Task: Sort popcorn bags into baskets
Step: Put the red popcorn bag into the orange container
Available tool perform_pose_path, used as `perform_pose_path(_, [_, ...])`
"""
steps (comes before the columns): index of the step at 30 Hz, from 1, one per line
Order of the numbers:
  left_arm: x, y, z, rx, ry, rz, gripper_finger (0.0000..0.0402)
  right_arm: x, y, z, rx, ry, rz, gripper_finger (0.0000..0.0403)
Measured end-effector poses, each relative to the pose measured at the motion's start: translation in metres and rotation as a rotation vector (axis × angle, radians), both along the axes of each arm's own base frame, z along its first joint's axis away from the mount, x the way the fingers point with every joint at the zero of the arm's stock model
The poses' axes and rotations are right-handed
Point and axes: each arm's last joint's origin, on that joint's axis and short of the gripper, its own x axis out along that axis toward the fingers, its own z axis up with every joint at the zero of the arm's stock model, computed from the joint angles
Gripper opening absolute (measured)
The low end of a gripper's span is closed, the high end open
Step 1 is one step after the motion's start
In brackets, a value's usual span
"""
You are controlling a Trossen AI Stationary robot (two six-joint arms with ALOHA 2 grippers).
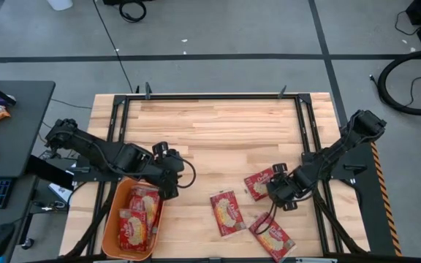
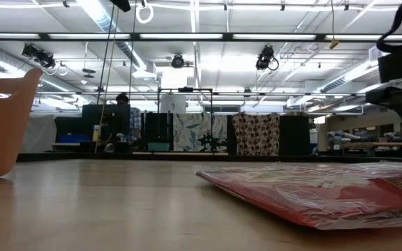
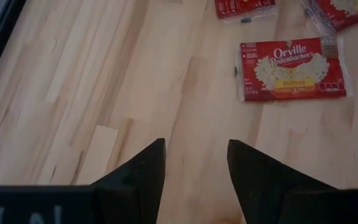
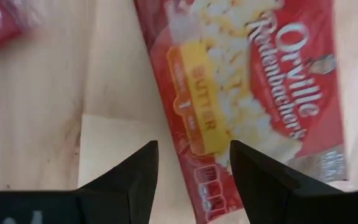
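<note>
Table [image 1: 218,124] pale planked wood, matt; popcorn bags [image 1: 226,212] glossy film; basket [image 1: 112,219] smooth orange plastic

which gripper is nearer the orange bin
Left. The left gripper hovers at the orange bin's top right corner, jaws open. The right gripper is far across the table, over the loose popcorn bags.

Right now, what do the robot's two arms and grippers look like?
Both arms are black and chunky, made of jointed pieces. A thin black cable loops beside the left arm near its gripper; the right arm looks the same. Each ends in a gripper with two dark, pointed, wedge-shaped fingers: the left gripper and the right gripper.
</note>
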Motion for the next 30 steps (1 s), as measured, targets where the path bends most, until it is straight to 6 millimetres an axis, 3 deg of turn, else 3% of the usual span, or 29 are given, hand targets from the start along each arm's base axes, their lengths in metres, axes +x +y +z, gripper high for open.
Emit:
perform_pose_path(11, [0.0, 0.0, 0.0, -0.001, -0.002, 0.001, 0.0176, -0.011, -0.007, -0.018, -0.067, -0.016, 0.067, 0.0188])
perform_pose_path(23, [0.003, -0.001, 0.002, -0.008, -0.033, 0.003, 0.0176, -0.009, -0.004, -0.017, -0.033, -0.011, 0.068, 0.0019])
perform_pose_path(30, [0.01, -0.003, 0.007, 0.039, -0.132, -0.029, 0.0176, 0.004, 0.005, 0.009, 0.005, 0.004, 0.083, 0.0032])
